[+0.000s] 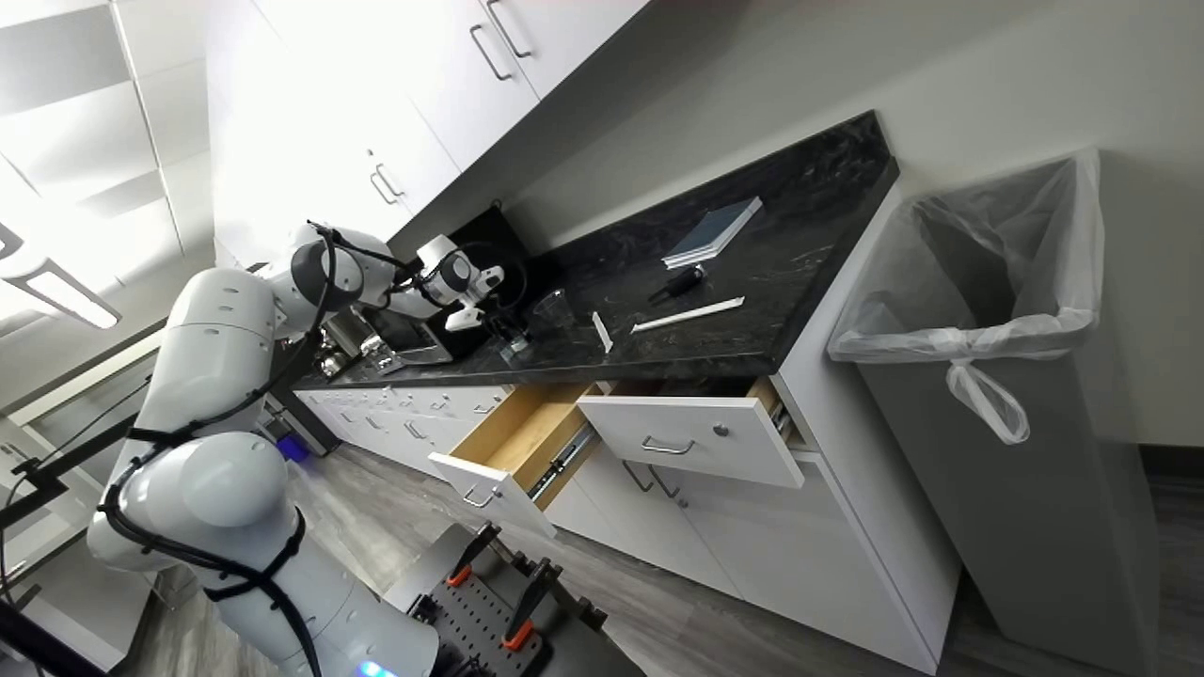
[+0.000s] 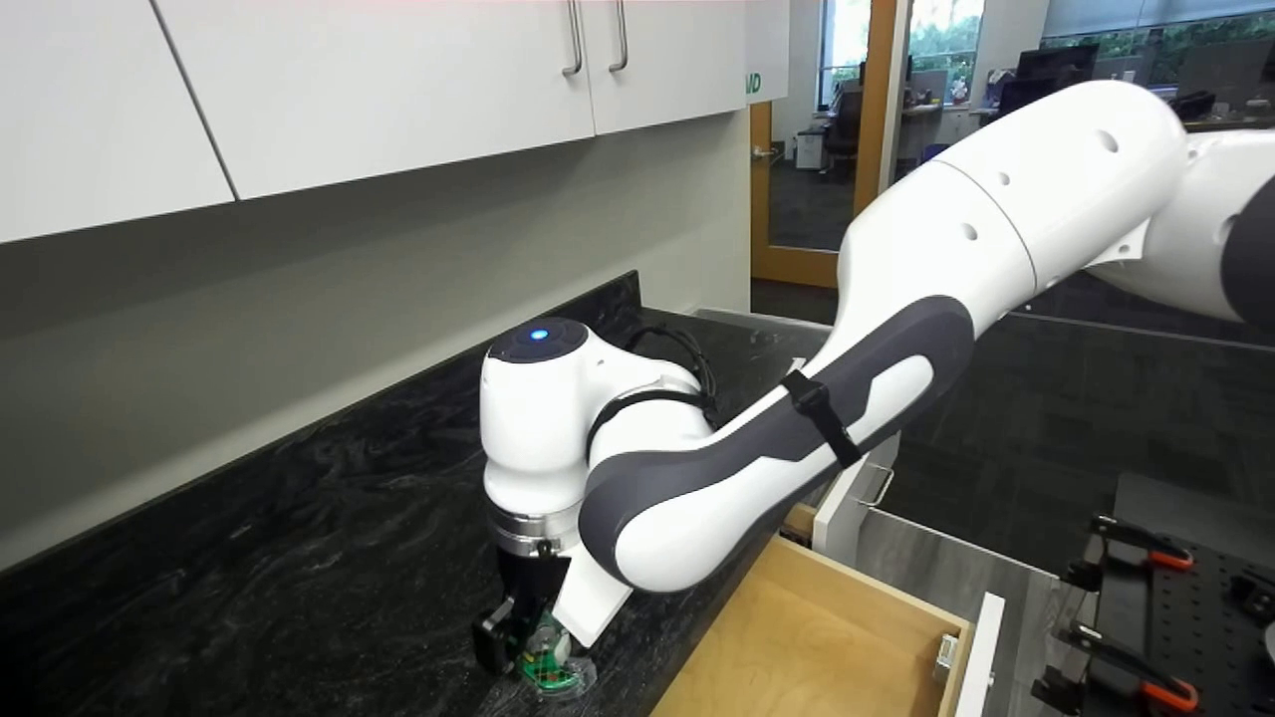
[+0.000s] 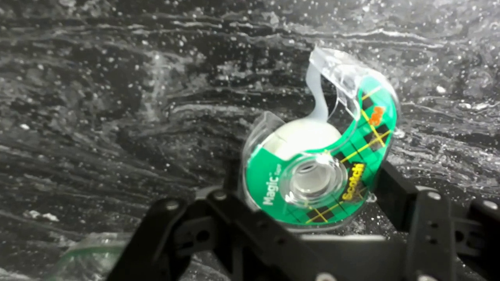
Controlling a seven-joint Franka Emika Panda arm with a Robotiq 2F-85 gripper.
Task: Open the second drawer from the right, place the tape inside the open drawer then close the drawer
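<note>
Arm [image 2: 887, 368] reached out past the second drawer from the right [image 1: 517, 440], which is pulled out. In an exterior view the forearm [image 2: 887, 368] is slanted down toward the countertop [image 2: 299, 597], wrist folded, gripper [image 3: 312, 175] pointed straight down. Jaws drawn partway together; tape [image 3: 320, 144] clasped between them by its sides, behind the drawer's pulled-out box. Lift off the countertop cannot be judged. Printed face turned up; in the wrist view, long axis leaned rightward from bottom to top, cutter end aimed away from the palm.
</note>
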